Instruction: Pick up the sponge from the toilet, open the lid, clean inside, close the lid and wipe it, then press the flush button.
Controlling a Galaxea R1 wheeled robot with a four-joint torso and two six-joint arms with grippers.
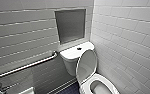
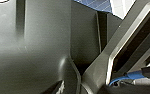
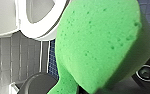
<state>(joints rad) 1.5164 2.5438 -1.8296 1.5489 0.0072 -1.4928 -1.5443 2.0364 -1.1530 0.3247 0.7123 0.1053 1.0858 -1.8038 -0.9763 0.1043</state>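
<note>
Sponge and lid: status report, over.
Right gripper holding sponge, clear of the toilet. Lid up, bowl open. Nothing seen in the way.

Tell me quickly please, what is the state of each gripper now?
Left gripper: cannot be told.
Right gripper: closed, holding the sponge.
</note>
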